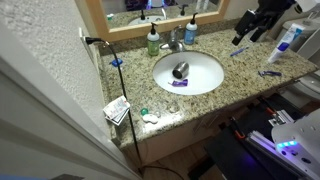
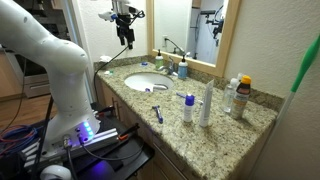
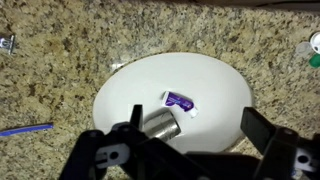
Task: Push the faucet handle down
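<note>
Your claw [image 3: 190, 128] stands wide open with nothing between its fingers [image 3: 112, 152]. In the wrist view the two dark fingers reach in from the bottom edge, and only the white sink [image 3: 215, 75] and the things in it lie between them. The claw hangs high in the air, touching nothing.

The faucet handle [image 1: 177, 34] sits on top of the short chrome faucet at the back rim of the sink, between the green soap bottle [image 1: 153, 41] and a blue bottle [image 1: 190, 32]. In an exterior view your claw [image 1: 243, 38] is well apart from the handle, off to the right in the frame and raised above the counter [image 1: 240, 75].

In an exterior view the claw [image 2: 125, 38] hangs over the near end of the sink [image 2: 140, 83], on the white arm [image 2: 50, 60]. There the faucet is too small for you to tell how the handle sits.

The wrist view shows you no faucet at all. It looks straight down at a steel cup [image 3: 160, 123], a small purple thing [image 3: 180, 100] beside it in the sink, and a blue toothbrush [image 3: 25, 129] on the speckled counter. Only one exterior view shows the row of bottles [image 2: 206, 103] along the counter past the sink.
</note>
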Motion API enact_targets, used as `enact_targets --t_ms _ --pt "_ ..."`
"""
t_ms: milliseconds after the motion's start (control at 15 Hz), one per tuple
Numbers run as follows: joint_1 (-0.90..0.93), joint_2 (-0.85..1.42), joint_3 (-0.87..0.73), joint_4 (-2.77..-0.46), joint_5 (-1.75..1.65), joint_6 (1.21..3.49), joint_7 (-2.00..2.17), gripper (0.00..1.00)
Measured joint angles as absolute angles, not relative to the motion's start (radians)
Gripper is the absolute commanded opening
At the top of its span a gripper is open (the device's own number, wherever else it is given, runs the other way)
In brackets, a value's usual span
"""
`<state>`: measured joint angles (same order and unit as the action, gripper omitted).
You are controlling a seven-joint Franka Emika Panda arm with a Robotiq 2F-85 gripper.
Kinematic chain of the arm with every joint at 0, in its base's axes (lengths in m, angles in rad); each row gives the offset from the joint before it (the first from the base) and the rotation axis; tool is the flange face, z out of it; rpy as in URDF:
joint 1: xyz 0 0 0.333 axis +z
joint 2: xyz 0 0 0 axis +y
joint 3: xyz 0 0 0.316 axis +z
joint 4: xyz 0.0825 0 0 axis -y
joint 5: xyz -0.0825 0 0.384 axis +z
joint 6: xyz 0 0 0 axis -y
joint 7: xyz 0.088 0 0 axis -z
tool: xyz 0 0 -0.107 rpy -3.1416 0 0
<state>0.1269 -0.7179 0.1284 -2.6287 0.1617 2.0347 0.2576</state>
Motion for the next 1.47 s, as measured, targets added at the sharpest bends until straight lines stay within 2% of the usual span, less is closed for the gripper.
enact_targets --t_ms 733,1133,1467 --pt "0.097 -0.731 0.177 -2.626 0.142 2.045 0.418 1.00" --pt "0.023 -0.733 0.179 -2.336 0.105 1.953 0.499 1.00" --pt "0.021 -0.714 0.187 -2.349 0.098 1.952 0.498 1.00"
